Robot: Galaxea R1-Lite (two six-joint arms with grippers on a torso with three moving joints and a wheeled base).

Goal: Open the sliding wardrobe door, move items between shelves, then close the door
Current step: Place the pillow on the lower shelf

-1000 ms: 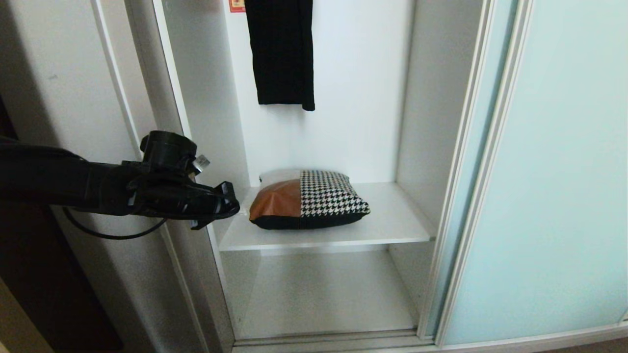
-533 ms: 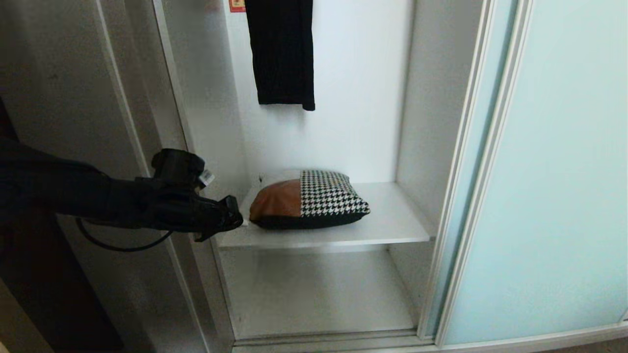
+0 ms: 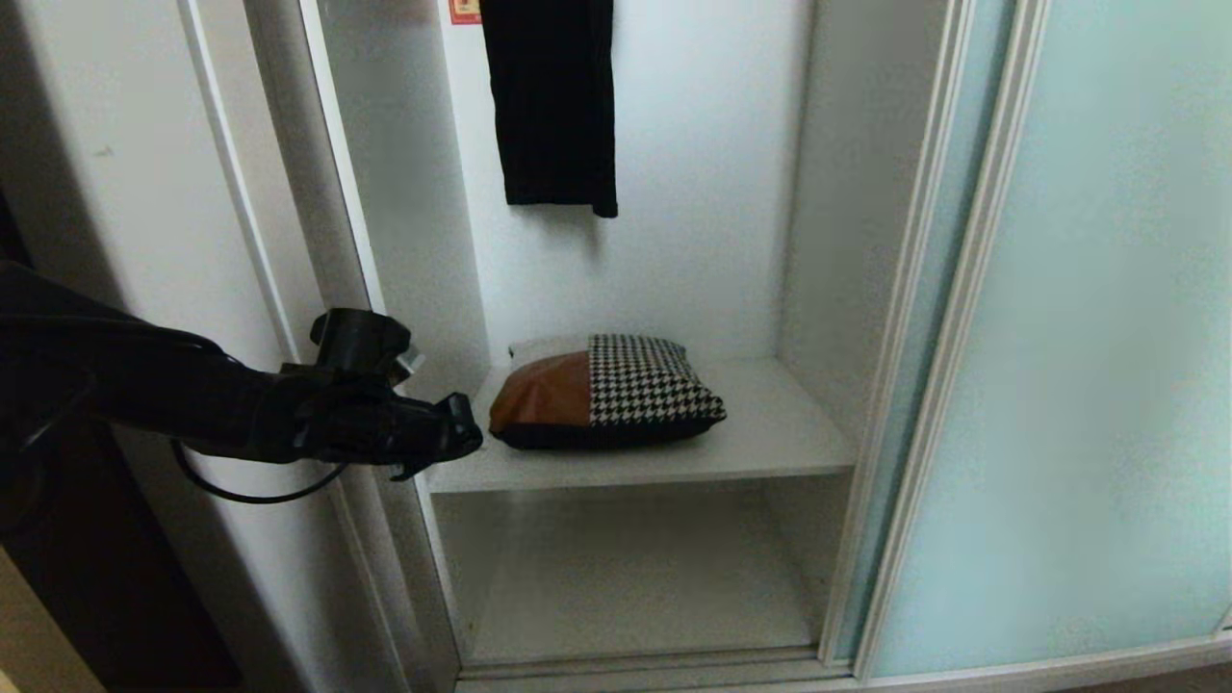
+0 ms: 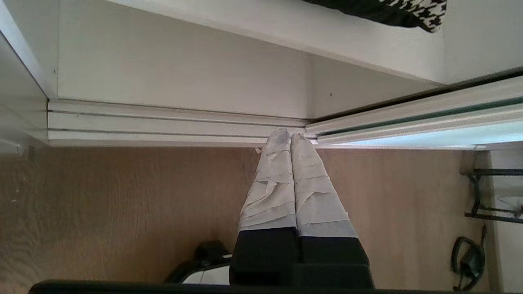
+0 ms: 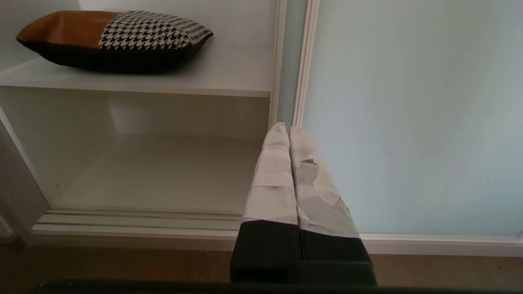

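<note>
On the right, the sliding wardrobe door (image 3: 1107, 337) stands slid aside, so the compartment is open to you. It's a big frosted glass panel: expect weight and a slick face, so push it at the slim frame edge, not the glass. Next down, the upper shelf (image 3: 770, 433) is a rigid white board; the lower shelf (image 3: 635, 587) below it has nothing on it. Your item, the cushion (image 3: 602, 390), lies flat on the upper shelf toward its left side, tan patch facing the left wall. Looks soft, light and squashy; it'll sag, so pinch deep at the near-left corner or the black edge seam. Left gripper (image 3: 452, 435) sits just beside that corner, fingers pressed together, holding nothing; you'll need to spread them first. Right gripper (image 5: 284, 127) is parked low before the door frame, also clenched, holding nothing.
</note>
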